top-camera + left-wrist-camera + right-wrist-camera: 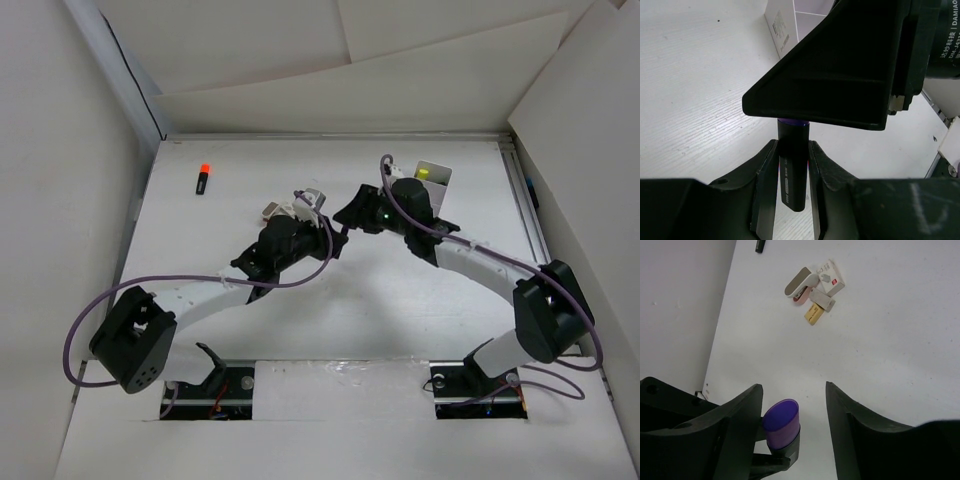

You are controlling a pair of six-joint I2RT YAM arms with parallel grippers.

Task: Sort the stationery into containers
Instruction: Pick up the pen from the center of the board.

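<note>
My left gripper (793,148) is shut on a black marker with a purple cap (792,170) and holds it upright above the table. My right gripper (793,387) is open around the purple cap (781,421), which sits close to its left finger (740,425). From above, the left gripper (322,238) and right gripper (350,215) meet at mid table. A black marker with an orange cap (203,179) lies far left. The small white tub (433,176) stands behind the right wrist with something yellow-green in it; it also shows in the left wrist view (784,24).
A cluster of small pale items (815,290), white, grey and yellow pieces, lies on the table beyond the grippers (293,207). A dark pen tip (760,245) shows at the right wrist view's top edge. White cardboard walls (70,150) enclose the table on three sides.
</note>
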